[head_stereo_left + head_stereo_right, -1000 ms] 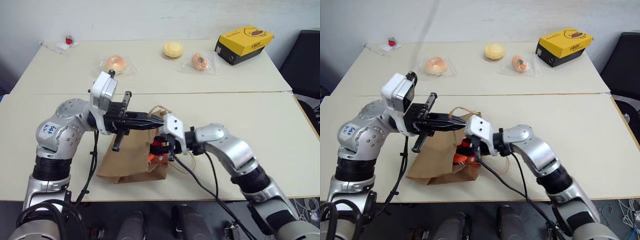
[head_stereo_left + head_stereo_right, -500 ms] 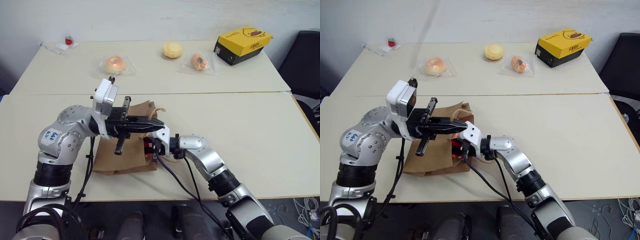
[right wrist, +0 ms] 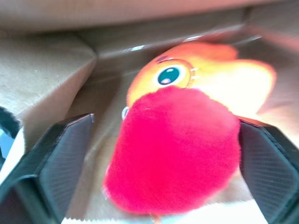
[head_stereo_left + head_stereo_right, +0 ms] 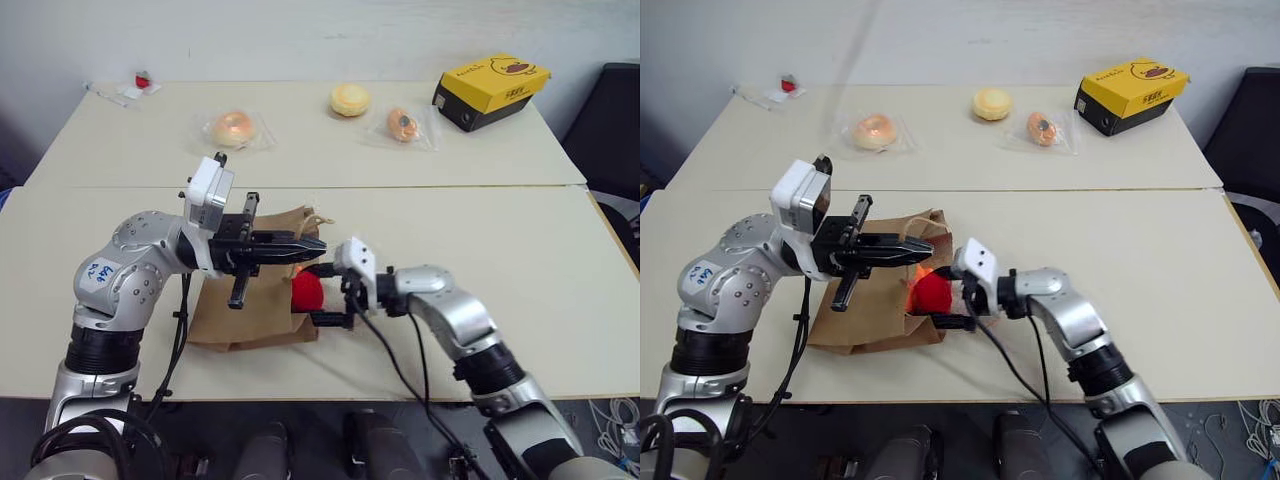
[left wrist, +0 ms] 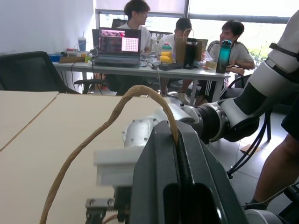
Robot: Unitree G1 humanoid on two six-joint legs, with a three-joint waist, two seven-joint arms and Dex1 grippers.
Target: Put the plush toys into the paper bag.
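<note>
While most of the orange plush toy is lying hidden inside the paper bag, the red plush toy is sitting in the bag's mouth, between the spread fingers of the right gripper. Whether those fingers are touching it is hard to make out. Just above, the left gripper is pinching the bag's string handle tightly, holding the mouth open.
</note>
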